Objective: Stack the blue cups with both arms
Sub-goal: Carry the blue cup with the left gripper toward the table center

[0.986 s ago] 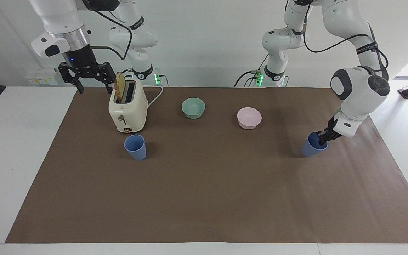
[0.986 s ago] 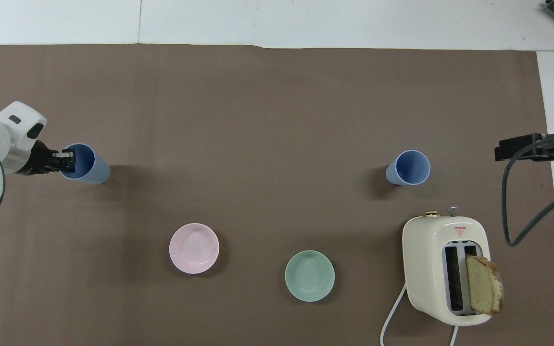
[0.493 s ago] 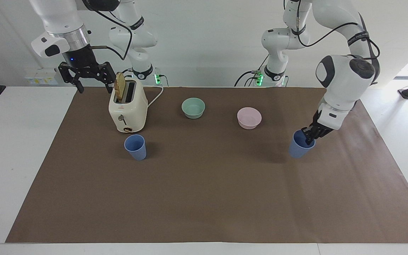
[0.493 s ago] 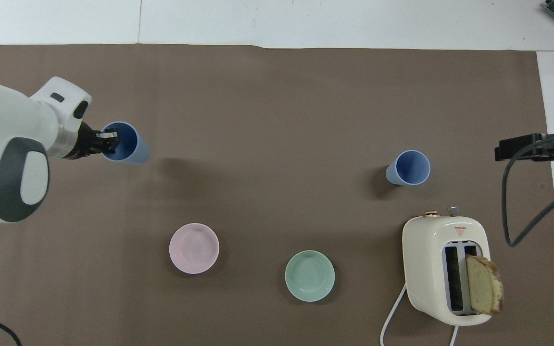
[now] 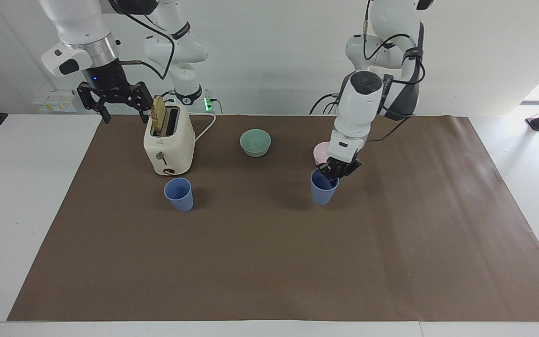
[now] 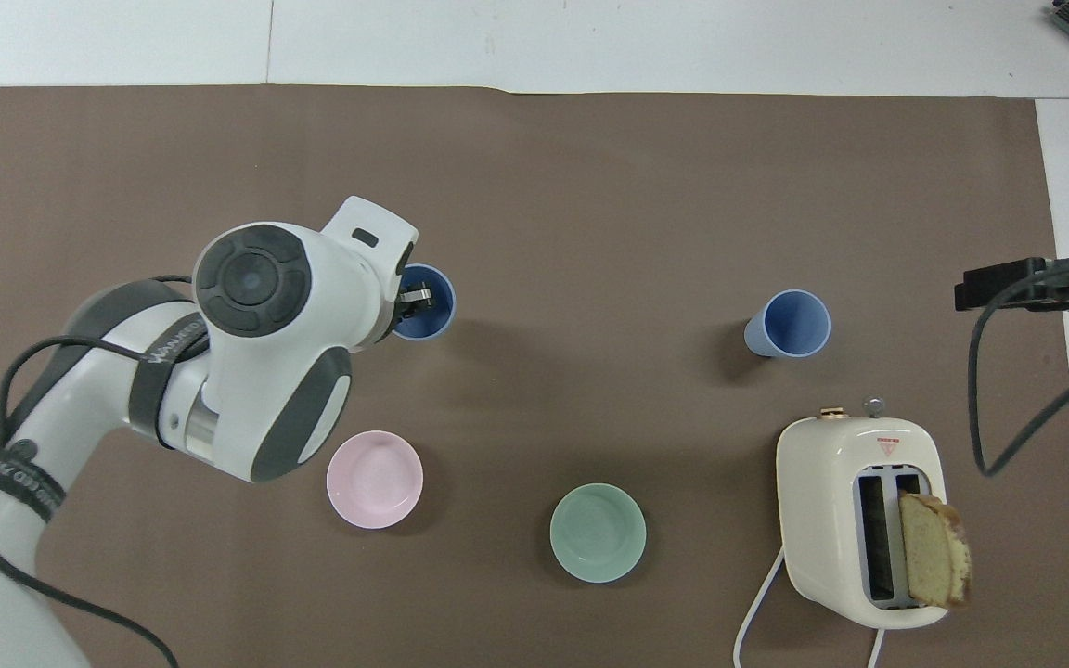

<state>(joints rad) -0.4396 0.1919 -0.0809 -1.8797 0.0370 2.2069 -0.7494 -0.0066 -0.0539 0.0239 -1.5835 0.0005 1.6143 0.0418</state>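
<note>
Facing view: the left gripper (image 5: 336, 172) is seen clamped on the rim of the carried blue cup (image 5: 322, 189), one finger inside and one outside; the cup is held above the brown mat (image 5: 269, 262), with the pink bowl (image 5: 319, 150) at its 12 o'clock, partly hidden by the wrist; the standing blue cup (image 5: 179, 194) is found at 9 o'clock from the carried one, well apart, with the toaster (image 5: 168, 144) just at its 12 o'clock; the right gripper (image 5: 114, 99) is held waiting, spread wide and empty, above the table edge at the toaster's 10 o'clock.

Overhead view: the carried cup (image 6: 422, 303) is seen mouth-up under the left gripper (image 6: 412, 299); the standing cup (image 6: 789, 324) lies at its 3 o'clock; the mint bowl (image 6: 598, 533) sits at 5 o'clock; the right gripper (image 6: 1017, 282) shows only at the frame edge.

Handling, judged: the cups are taken as light, stiff, smooth and thin-walled; a rim pinch is judged adequate, though tilt is likely; the taper should guide nesting if the mouths are aligned.
</note>
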